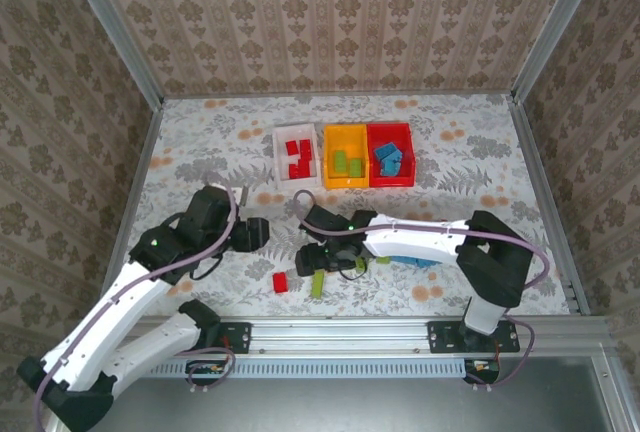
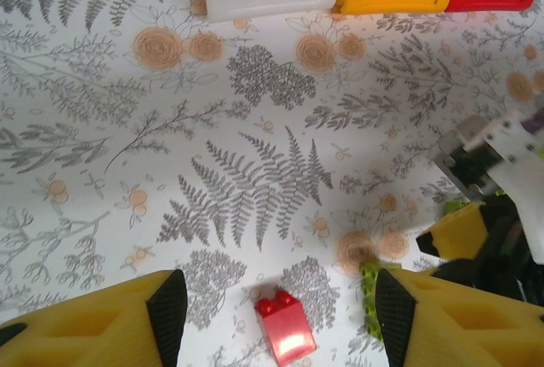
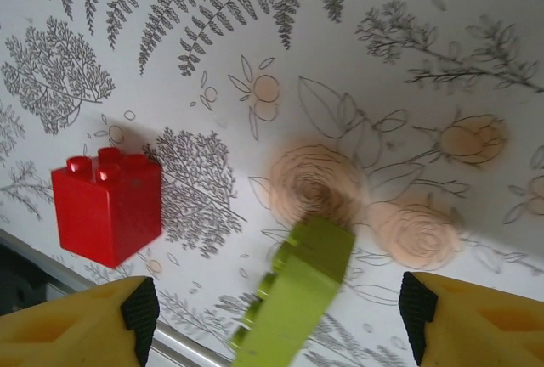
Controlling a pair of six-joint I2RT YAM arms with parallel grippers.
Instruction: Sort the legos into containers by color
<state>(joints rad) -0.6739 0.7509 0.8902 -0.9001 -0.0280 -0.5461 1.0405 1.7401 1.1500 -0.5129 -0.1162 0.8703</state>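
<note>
A long green lego [image 3: 297, 295] lies between the pads of my right gripper [image 3: 279, 307], which is open and touches it on neither side. A red lego [image 3: 109, 206] sits to its left. From above, the red lego [image 1: 281, 281] and green lego [image 1: 317, 283] lie near the table's front edge, with the right gripper [image 1: 322, 260] just over them. My left gripper [image 2: 280, 316] is open and holds nothing, looking down on the red lego [image 2: 286, 333]. At the back, the white bin [image 1: 280, 162] holds red legos, the orange-yellow bin [image 1: 346, 182] green ones and the red bin [image 1: 390, 182] blue ones.
A blue lego [image 1: 422, 263] shows partly under the right arm, with a small green piece [image 1: 383, 261] beside it. The metal rail [image 1: 340, 329] runs along the table's front edge, close to the loose legos. The right arm's gripper [image 2: 489, 206] stands at the right of the left wrist view.
</note>
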